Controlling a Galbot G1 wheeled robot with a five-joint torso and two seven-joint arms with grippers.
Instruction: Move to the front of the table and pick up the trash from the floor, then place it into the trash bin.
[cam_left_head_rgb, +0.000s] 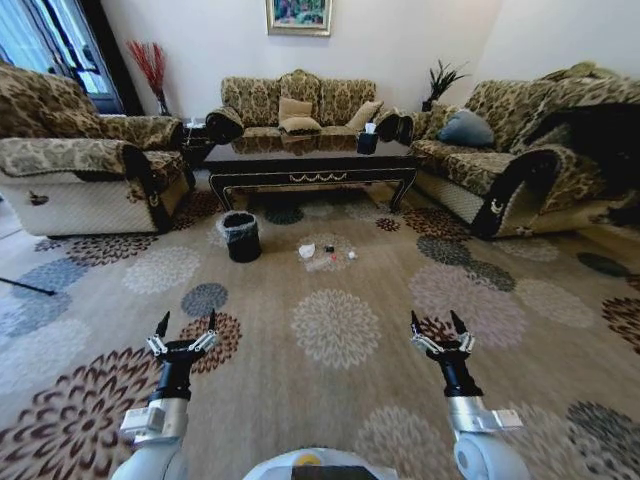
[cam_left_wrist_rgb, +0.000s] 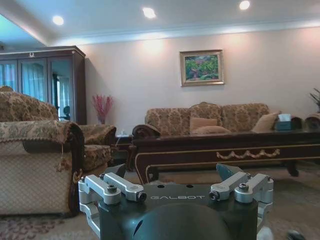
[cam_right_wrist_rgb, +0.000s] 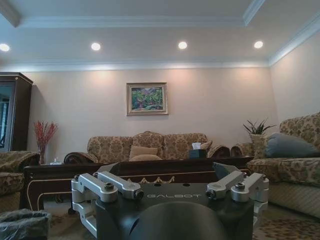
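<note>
Nearest, left gripper (cam_left_head_rgb: 186, 326) and right gripper (cam_left_head_rgb: 439, 325) well above beige flower-medallion carpet (cam_left_head_rgb: 330, 330), jaws wide and empty; farther on, small litter cluster (cam_left_head_rgb: 325, 251) beside bag-lined black round bin (cam_left_head_rgb: 240, 236), before glossy dark wooden table (cam_left_head_rgb: 312, 172); likely risks: rolling over scraps, nudging bin.

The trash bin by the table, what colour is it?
Black, lined with a clear bag; the trash bin shows best in the head view.

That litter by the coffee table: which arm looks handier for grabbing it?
Neither clearly, perhaps the right. The trash lies far ahead, roughly midway between the open left gripper and open right gripper, with the trash bin on the left.
</note>
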